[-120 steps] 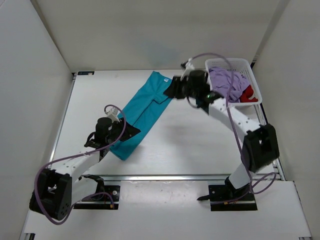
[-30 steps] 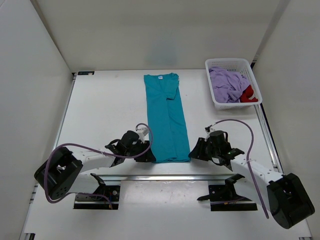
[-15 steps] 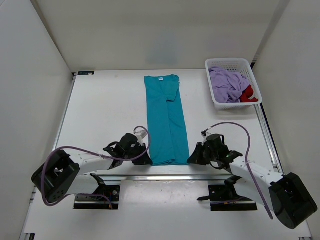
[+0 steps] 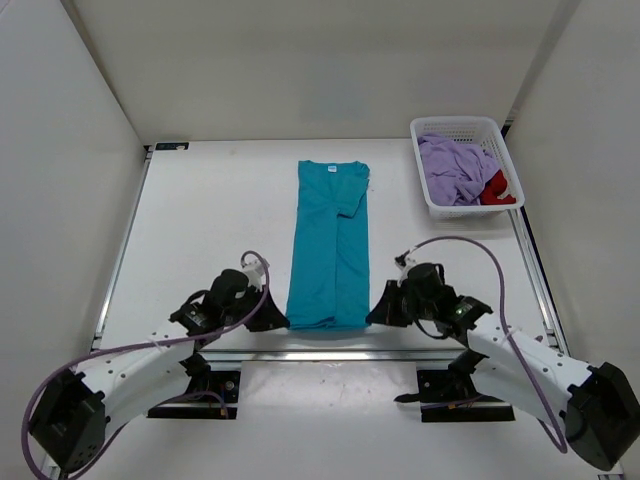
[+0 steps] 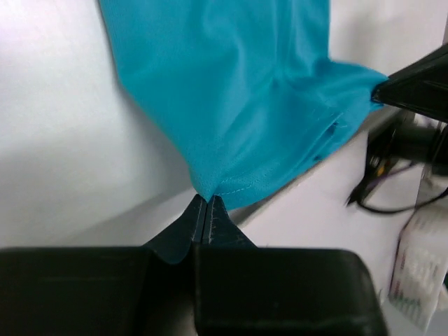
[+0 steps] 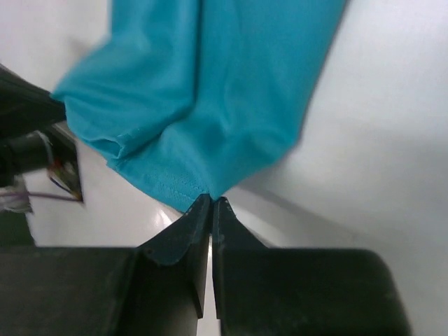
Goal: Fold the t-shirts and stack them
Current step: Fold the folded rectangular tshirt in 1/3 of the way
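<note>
Pinching the near left corner of the hem, the left gripper has its black fingers pressed together on the long, folded teal-turquoise cloth t-shirt. The left wrist view shows the fingertips closed on the stitched edge, with the cloth spreading away from them. The right gripper mirrors this at the near right corner, its jaws likewise squeezed tight on the hem, as its own wrist view shows. The hem runs straight between the two grippers, close to the near edge of the white table. Whether it is clear of the surface cannot be told.

From there the shirt stretches away as a narrow strip down the middle of the table, collar end farthest from the arms, with one sleeve folded over on its right side.

At the far right corner stands a white plastic lattice basket, well apart from the strip. Inside it a crumpled lavender-purple cloth t-shirt fills most of the space, and a red cloth t-shirt is bunched against its right wall.
</note>
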